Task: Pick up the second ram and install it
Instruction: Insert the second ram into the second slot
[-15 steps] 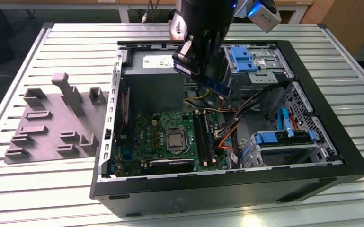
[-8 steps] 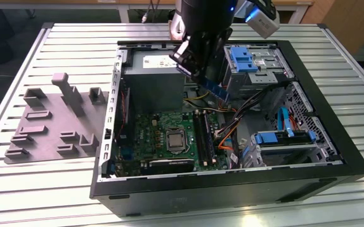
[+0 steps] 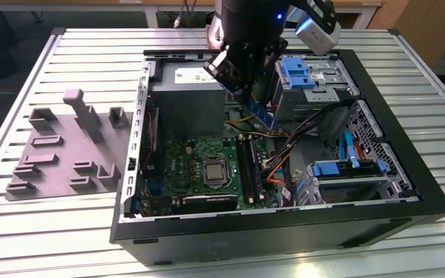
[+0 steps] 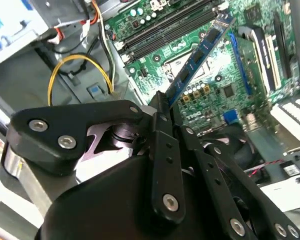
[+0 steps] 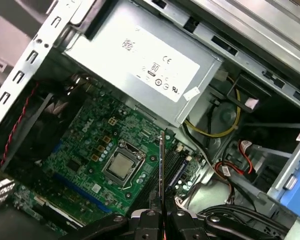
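Exterior view: gripper [image 3: 247, 91] jaws clamp the second ram [image 3: 263, 113] above the motherboard [image 3: 183, 165], sockets [image 3: 247, 168] toward 6 o'clock.

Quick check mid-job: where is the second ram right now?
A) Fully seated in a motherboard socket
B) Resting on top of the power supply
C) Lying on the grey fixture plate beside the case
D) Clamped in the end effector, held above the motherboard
D: in the second wrist view the end effector is shut on the second ram, which hangs over the motherboard, not seated.
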You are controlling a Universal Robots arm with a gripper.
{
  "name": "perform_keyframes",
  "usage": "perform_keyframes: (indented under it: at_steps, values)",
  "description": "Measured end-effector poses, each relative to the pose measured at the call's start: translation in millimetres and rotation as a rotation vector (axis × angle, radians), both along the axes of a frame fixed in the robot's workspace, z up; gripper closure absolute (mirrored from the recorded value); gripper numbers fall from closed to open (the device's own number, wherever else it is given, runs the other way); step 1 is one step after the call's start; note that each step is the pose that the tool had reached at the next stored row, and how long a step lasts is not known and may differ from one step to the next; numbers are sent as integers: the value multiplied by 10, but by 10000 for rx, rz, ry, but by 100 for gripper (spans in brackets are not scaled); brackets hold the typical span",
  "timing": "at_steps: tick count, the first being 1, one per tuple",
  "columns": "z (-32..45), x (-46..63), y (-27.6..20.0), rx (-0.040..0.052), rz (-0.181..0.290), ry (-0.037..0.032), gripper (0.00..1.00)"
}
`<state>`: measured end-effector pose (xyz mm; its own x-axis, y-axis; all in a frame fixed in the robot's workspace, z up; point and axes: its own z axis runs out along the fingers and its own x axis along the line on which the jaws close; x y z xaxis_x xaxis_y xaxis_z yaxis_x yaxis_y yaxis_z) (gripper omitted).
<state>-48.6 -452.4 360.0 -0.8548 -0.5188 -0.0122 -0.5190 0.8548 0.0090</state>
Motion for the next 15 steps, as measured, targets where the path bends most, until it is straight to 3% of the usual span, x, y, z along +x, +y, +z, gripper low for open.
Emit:
perform_keyframes:
  at_steps: [15]
  values:
    - [-107,0,0,0,-2726,-1,86]
